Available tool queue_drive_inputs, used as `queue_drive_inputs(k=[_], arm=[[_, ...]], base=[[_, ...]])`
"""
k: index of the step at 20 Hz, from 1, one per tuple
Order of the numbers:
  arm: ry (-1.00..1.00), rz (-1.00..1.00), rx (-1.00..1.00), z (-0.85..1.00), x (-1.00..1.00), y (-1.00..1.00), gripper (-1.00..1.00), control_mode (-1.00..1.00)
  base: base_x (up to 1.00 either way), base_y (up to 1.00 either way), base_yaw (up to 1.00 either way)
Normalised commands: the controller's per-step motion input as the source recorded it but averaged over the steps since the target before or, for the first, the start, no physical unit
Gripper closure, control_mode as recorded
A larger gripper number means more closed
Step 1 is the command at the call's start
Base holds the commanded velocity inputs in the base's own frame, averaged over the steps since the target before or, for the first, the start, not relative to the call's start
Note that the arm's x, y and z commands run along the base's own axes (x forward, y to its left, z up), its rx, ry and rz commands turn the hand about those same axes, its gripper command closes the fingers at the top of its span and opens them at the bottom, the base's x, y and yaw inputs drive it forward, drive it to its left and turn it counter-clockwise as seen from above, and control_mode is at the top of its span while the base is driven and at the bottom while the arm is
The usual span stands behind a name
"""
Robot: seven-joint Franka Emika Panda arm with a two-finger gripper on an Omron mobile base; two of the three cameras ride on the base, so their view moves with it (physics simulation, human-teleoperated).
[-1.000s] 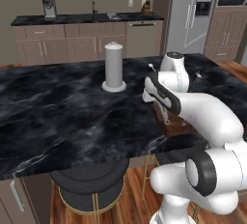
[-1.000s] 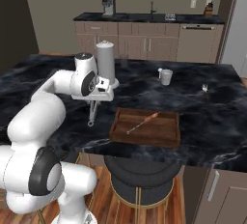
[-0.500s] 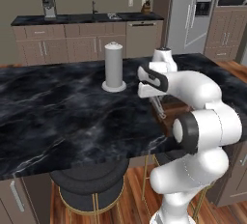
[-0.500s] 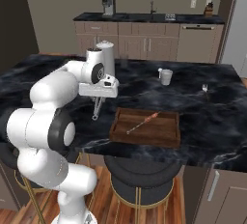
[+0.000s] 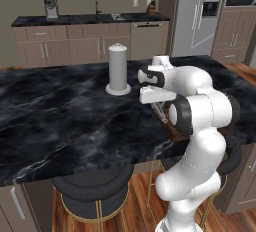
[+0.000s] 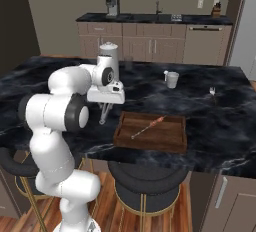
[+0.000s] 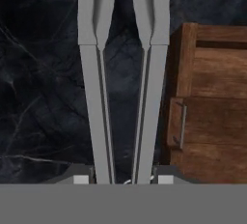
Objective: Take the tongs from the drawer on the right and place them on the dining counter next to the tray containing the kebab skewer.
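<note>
Fingers (image 7: 164,178) clamp the tongs (image 6: 104,113), which are held level (arms pointing away from the robot) over the black marble surface (image 6: 210,121) at the tray's (image 6: 152,132) nine o'clock side.

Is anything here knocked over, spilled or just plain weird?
Nothing is spilled or broken. The one unusual sight: the tongs are held level in the gripper above the dining counter, just left of the tray, where the kebab skewer lies diagonally.
</note>
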Motion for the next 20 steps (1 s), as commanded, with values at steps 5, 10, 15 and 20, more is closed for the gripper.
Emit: queue_drive_inputs(k=[5,10,15,20], arm=[[0.07,0.0,0.0,-0.46,0.24,0.0,1.0,-1.0],[0.0,0.0,0.0,-0.3,0.02,0.0,1.0,-1.0],[0.0,0.0,0.0,-0.27,0.0,0.0,1.0,-1.0],[0.0,0.0,0.0,-0.31,0.0,0.0,1.0,-1.0]], base=[[0.0,0.0,0.0],[0.0,0.0,0.0],[0.0,0.0,0.0],[0.0,0.0,0.0]])
